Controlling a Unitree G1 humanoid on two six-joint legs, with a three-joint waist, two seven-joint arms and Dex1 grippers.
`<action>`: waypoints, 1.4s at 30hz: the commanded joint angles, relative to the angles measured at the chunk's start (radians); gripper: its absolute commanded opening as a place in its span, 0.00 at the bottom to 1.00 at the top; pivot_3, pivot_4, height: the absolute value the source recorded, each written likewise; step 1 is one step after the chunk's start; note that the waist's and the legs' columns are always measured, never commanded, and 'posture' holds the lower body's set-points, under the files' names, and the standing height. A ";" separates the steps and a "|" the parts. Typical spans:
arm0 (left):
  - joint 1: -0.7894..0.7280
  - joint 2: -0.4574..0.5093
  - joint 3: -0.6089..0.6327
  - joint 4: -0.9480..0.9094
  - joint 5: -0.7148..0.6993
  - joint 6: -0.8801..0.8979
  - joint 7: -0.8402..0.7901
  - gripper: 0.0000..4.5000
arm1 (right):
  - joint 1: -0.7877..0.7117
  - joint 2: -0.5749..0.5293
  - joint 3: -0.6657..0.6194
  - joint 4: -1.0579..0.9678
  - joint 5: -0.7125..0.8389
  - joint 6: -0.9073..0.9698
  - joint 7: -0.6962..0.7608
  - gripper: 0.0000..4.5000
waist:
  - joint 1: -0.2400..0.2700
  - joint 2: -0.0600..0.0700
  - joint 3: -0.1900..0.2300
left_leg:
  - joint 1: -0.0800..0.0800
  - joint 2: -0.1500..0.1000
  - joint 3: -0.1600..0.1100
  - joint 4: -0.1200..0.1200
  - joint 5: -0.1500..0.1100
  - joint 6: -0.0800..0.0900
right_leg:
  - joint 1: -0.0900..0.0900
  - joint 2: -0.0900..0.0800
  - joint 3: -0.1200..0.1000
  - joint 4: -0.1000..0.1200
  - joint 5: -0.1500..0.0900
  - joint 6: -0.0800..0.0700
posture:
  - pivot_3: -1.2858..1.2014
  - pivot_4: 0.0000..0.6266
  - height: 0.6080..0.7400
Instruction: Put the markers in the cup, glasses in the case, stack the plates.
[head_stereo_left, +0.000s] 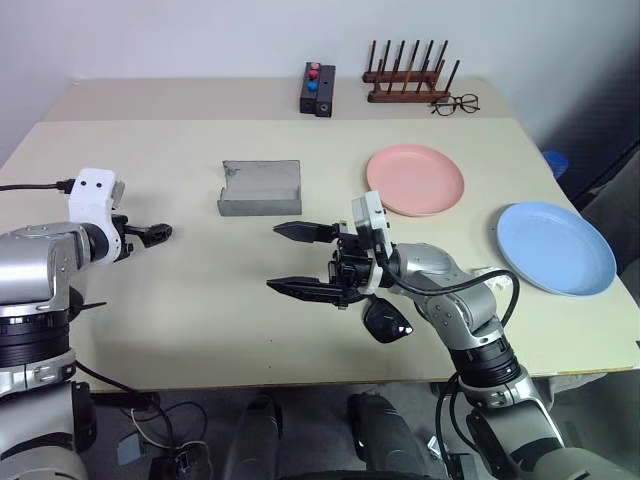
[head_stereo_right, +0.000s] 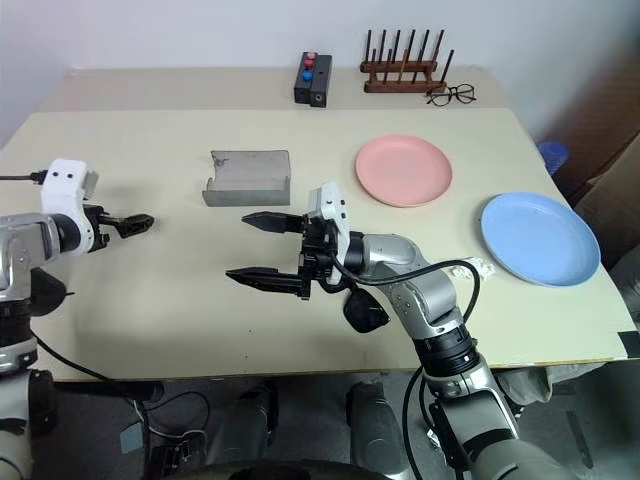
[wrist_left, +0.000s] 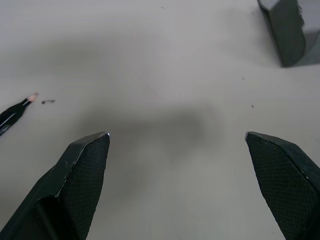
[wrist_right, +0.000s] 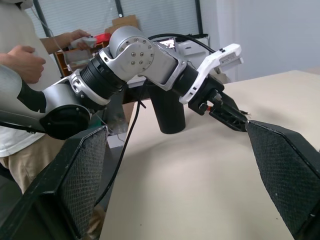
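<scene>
Both claws are spread wide and empty: the right claw (head_stereo_left: 305, 258) is held over mid-tabletop (head_stereo_left: 200, 320), the left claw (head_stereo_left: 158, 233) near the left edge. The black sunglasses (head_stereo_left: 386, 320) lie beneath the right arm, outside the open grey case (head_stereo_left: 260, 187). The pink plate (head_stereo_left: 415, 179) and blue plate (head_stereo_left: 555, 247) lie apart, unstacked. The black cup (wrist_right: 169, 114) stands behind the left arm; a marker (wrist_left: 14, 113) lies loose on the tabletop. Nothing appears done.

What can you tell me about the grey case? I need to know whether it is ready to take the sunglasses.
The grey case is rectangular with a felt-like matte surface. It lies on the table near the middle, to the left of the pink plate, apart from it. It looks open, with a raised back wall and side wall around a flat floor. Nothing shows inside it, and neither gripper touches it. The left wrist view catches one dark corner of it.
</scene>
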 joint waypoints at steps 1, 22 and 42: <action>-0.012 -0.011 0.060 -0.033 -0.007 -0.005 0.061 0.99 | -0.015 0.004 -0.005 -0.021 0.012 -0.004 0.008 1.00 | 0.000 0.000 0.000 | 0.000 0.000 0.000 0.000 0.000 0.000 | 0.000 0.000 0.000 0.000 0.000 0.000 | 0.52 0.24 1.00; -0.425 -0.348 0.421 0.578 0.114 -0.564 1.026 0.99 | -0.009 0.005 -0.004 -0.014 0.007 -0.002 0.004 1.00 | 0.006 -0.002 -0.001 | 0.001 -0.001 -0.001 0.002 0.000 -0.001 | 0.002 0.000 -0.001 0.000 0.000 0.000 | 0.52 0.24 1.00; -0.609 -0.194 0.455 1.177 -0.064 -0.887 1.312 0.99 | 0.010 -0.003 -0.005 -0.018 0.003 -0.005 -0.006 1.00 | 0.002 -0.002 -0.001 | 0.001 -0.001 -0.001 0.001 0.001 -0.002 | 0.002 0.000 -0.001 0.000 0.000 0.000 | 0.52 0.24 1.00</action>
